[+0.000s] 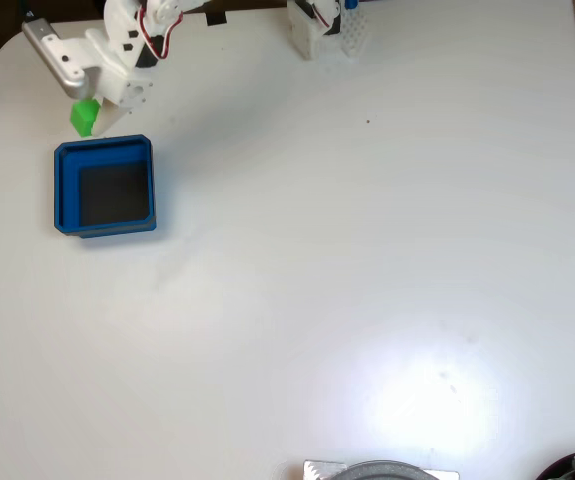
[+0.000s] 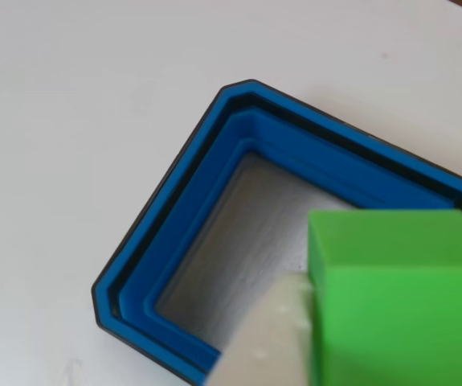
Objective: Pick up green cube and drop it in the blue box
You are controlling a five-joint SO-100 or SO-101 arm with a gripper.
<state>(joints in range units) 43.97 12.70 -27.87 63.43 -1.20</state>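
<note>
- Green cube (image 1: 84, 117): held in the end effector (image 1: 89, 110), clear of the desk (image 1: 367, 250). In the fixed view it sits just above the blue box's upper rim, toward the box's left corner. In the other view (image 2: 399, 297) it looms large at lower right, overlapping the box's floor.
- End effector: closed on the cube; one pale finger (image 2: 267, 342) presses the cube's left face in the other view.
- Blue box (image 1: 105, 187): empty, dark floor bare, standing near the desk's left edge. Its stepped walls (image 2: 214, 161) are open to the camera in the other view.
- Step in hand: carrying, near its end; the cube appears close to the box but not yet centred over it.
- Next move calls for: a short shift toward the middle of the box, then parting the fingers so the cube falls inside the walls.
</note>
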